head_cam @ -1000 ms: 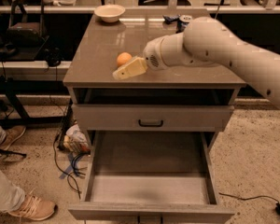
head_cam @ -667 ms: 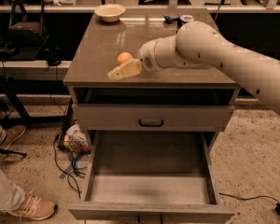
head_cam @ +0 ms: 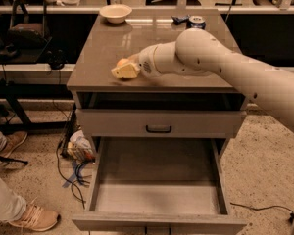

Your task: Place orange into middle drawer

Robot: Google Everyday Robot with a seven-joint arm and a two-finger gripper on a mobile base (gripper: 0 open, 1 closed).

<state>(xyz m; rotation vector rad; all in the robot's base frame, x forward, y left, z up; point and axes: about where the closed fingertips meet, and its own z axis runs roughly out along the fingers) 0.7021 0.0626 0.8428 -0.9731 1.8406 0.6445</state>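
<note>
"How far along are you?"

"Not far, I judge. The orange [head_cam: 121,62] sits on the counter [head_cam: 103,43], close to the front edge and left of its middle. My claw [head_cam: 125,71] is right at it, on the side nearer the front edge, hiding most of it. Whether I have it clenched or am merely beside it, I cannot tell."

"And the middle drawer?"

"The middle drawer [head_cam: 157,197] is pulled out below the front edge, its floor bare. So the opening is done. What is left, as I reckon, is securing the fruit, lifting it, carrying it out past the front edge and lowering it in."

"Anything in the way?"

"The shut drawer with the black handle [head_cam: 158,124] lies between the counter and the open one, so I must clear the front edge before going down. A pale bowl [head_cam: 115,12] stands at the far edge toward the left corner. A drinks can [head_cam: 196,21], with a small dark thing [head_cam: 179,19] beside it, stands toward the far right corner. All are well apart from the orange. On the floor off the left edge lie cables [head_cam: 73,175] and someone's shoe [head_cam: 36,218], out of my path."
</note>
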